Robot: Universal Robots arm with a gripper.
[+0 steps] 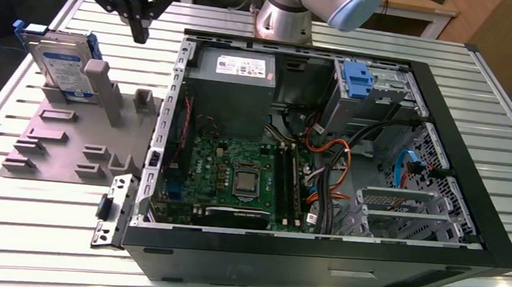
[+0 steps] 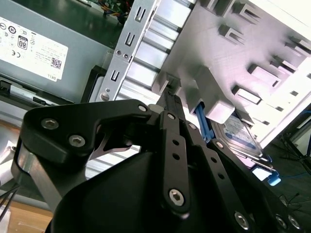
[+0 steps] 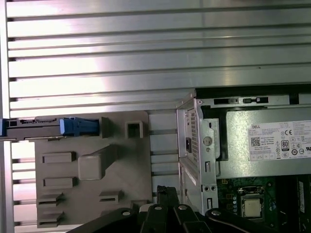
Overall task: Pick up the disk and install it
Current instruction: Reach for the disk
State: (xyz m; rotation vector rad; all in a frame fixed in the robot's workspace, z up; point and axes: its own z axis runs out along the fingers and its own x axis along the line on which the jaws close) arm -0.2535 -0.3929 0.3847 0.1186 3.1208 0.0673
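The disk was held upright by the grey stand, presumably for gripping from above; the claw, clenched empty, was poised at its two o'clock.

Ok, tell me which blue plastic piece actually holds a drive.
The blue carrier standing on the grey fixture outside the case: it frames the disk. The blue clip inside the case holds none.
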